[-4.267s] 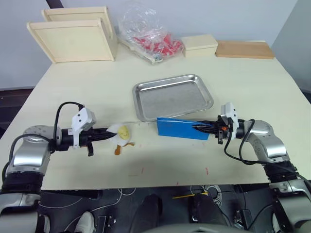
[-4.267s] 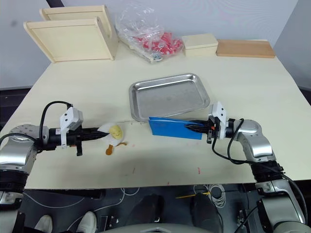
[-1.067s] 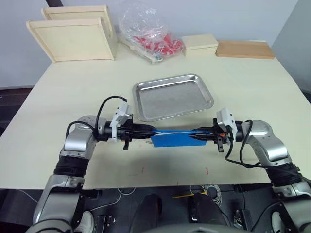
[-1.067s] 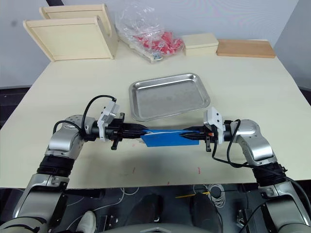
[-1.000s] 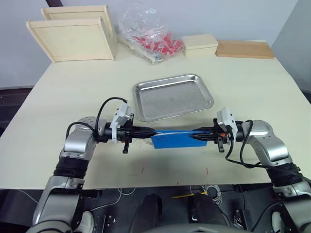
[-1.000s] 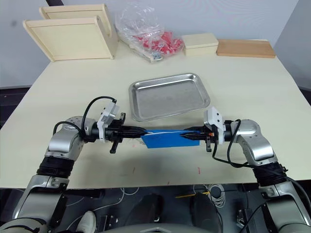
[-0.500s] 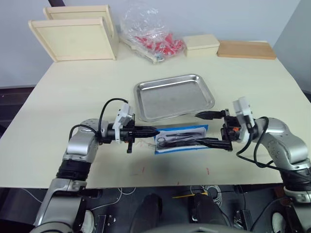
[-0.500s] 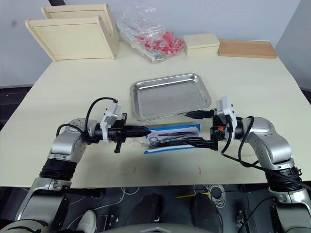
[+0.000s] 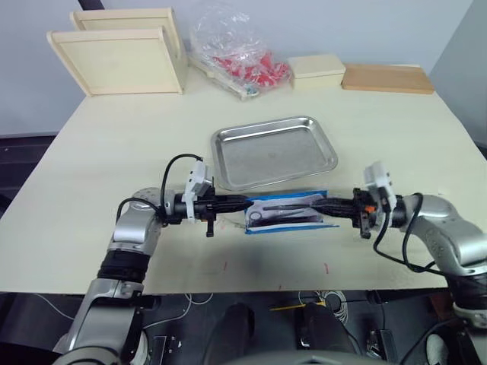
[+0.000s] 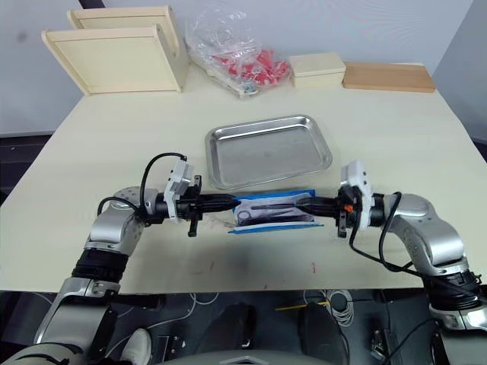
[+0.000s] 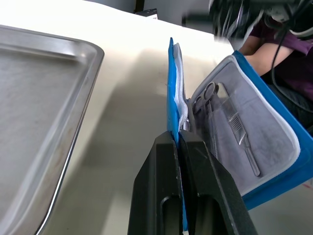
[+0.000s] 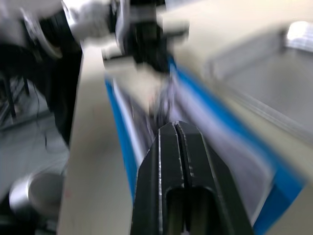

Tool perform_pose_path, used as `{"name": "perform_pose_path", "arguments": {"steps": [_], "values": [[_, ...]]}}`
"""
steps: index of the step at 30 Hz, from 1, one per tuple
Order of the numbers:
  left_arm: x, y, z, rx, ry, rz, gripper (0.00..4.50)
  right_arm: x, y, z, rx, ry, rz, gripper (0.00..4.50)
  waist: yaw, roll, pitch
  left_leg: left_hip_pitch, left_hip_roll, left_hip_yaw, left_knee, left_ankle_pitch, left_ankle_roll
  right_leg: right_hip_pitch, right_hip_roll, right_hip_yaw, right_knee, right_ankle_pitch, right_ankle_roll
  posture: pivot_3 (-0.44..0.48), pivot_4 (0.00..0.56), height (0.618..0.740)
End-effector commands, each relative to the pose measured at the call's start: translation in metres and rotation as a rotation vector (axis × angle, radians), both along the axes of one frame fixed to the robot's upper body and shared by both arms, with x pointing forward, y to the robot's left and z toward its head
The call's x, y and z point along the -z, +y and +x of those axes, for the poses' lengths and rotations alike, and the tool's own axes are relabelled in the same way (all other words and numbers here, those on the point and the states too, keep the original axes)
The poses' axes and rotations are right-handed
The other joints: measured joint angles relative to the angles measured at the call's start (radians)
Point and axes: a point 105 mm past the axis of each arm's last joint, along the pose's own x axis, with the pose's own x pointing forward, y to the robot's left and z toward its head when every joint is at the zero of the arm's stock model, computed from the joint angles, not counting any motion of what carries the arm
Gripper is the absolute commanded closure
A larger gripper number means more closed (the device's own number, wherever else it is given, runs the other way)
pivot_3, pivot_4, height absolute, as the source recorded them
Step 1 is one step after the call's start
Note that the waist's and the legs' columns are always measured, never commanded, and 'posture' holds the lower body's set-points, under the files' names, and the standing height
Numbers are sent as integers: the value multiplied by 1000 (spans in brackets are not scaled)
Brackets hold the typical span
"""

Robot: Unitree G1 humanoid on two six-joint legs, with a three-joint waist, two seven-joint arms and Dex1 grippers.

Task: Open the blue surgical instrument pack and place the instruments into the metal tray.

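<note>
While blue surgical instrument pack (image 10: 272, 209) lies half open on worktop (image 10: 114, 137) just in front of metal tray (image 10: 268, 150), your left claw (image 11: 180, 142) pinches its edge; right claw (image 12: 176, 128) looks closed, empty. Instruments (image 11: 230, 129) remain sleeved; tray bare; transfer all ahead.

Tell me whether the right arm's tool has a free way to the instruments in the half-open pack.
Probably yes. The blue pack lies half open, the instruments exposed, and the right tool is already at them, though its fingers are shut.
</note>
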Motion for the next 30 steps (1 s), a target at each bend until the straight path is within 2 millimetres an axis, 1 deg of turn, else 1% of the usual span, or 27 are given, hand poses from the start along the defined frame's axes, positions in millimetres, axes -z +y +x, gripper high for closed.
{"name": "perform_pose_path", "arguments": {"steps": [1, 5, 8, 10, 13, 16, 20, 23, 27, 30], "values": [[10, -4, 2, 1, -6, 43, 4500, 5, -1, -5, -35, -33, -44, 4456, 0, 0, 0, 0, 0, 0, 0, 0, 0, 0, 0, 0, 0, 0, 0, 0, 150, 740], [16, -7, 10, -36, -48, 70, 4500, 21, -2, -16, -65, 1, -91, 4456, 1, 0, 0, 0, 0, 0, 0, 0, 0, 0, 0, 0, 0, 0, 0, 0, 150, 740], [24, -11, 15, -55, -58, 103, 4500, 34, -1, -23, -73, 36, -108, 4456, 1, 0, 0, 0, 0, 0, 0, 0, 0, 0, 0, 0, 0, 0, 0, 0, 150, 740], [32, -13, 18, -70, -58, 135, 4500, 39, -1, -26, -73, 48, -110, 4456, 0, 0, 0, 0, 0, 0, 0, 0, 0, 0, 0, 0, 0, 0, 0, 0, 150, 740], [40, -16, 17, -76, -28, 132, 4500, 43, -1, -31, -66, 59, -108, 4456, -2, 0, 0, 0, 0, 0, 0, 0, 0, 0, 0, 0, 0, 0, 0, 0, 150, 740], [47, -13, 17, -87, -16, 163, 4500, 46, -2, -35, -58, 58, -114, 4456, -3, 0, 0, 1, 0, 0, 0, 0, 0, 1, 0, 0, 0, 0, 0, 0, 150, 740], [50, -5, 18, -111, 15, 189, 4500, 56, -7, -38, -57, 31, -166, 4456, -3, 0, -1, 1, 0, 0, 0, 0, 0, 1, 0, 0, 1, 0, 0, 0, 150, 740], [50, -1, 19, -129, 23, 192, 4500, 57, -11, -38, -53, 17, -175, 4456, -6, 0, -1, 2, 0, 0, 0, 0, 0, 1, 1, 0, 1, 0, 0, 0, 150, 740], [47, 7, 18, -154, 18, 193, 4500, 47, -11, -38, -49, -7, -120, 4456, -10, 0, -1, 3, 0, 1, 0, 0, 0, 1, 2, 1, 1, 0, 0, 0, 150, 740], [48, 9, 16, -164, 21, 189, 4500, 45, -11, -41, -64, -17, -109, 4456, -10, 0, -1, 3, 1, 1, 0, 0, 0, 1, 3, 2, 1, 0, 0, 0, 150, 740]]}}
